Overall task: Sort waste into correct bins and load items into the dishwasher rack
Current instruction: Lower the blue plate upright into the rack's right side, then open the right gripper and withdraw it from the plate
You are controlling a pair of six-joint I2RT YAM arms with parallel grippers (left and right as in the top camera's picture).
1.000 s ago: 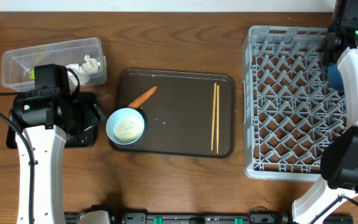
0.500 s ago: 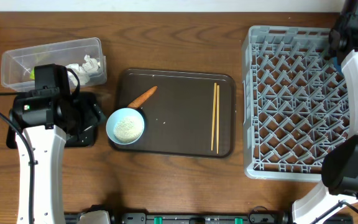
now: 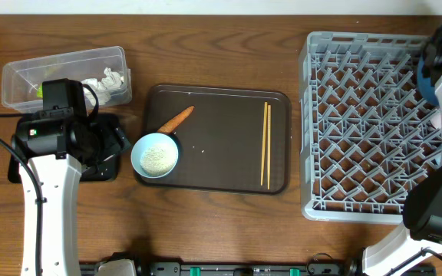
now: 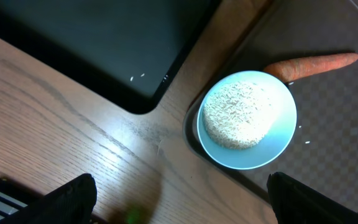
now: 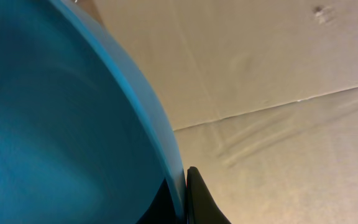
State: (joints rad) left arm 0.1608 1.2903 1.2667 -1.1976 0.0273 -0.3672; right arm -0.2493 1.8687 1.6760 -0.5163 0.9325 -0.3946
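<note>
- Fingers on left gripper (image 3: 107,149) spread wide over black tray (image 3: 107,172), with bowl (image 3: 155,156) just beside; dish (image 3: 427,86) up at right side of rack (image 3: 359,123).
- Left wrist: jaws empty, rice-filled bowl ahead between them, touching carrot (image 4: 316,62). I'd expect a tilted grab to spill rice.
- Right wrist: right gripper (image 5: 184,199) pinched on dish rim. Thin hold, so I'd say it could slip.

Pale-teal bowl (image 4: 278,140) of rice (image 4: 236,115) sits upright, apparently touching the carrot piece (image 4: 312,64); chopsticks (image 3: 265,144) lie well away from both.
</note>
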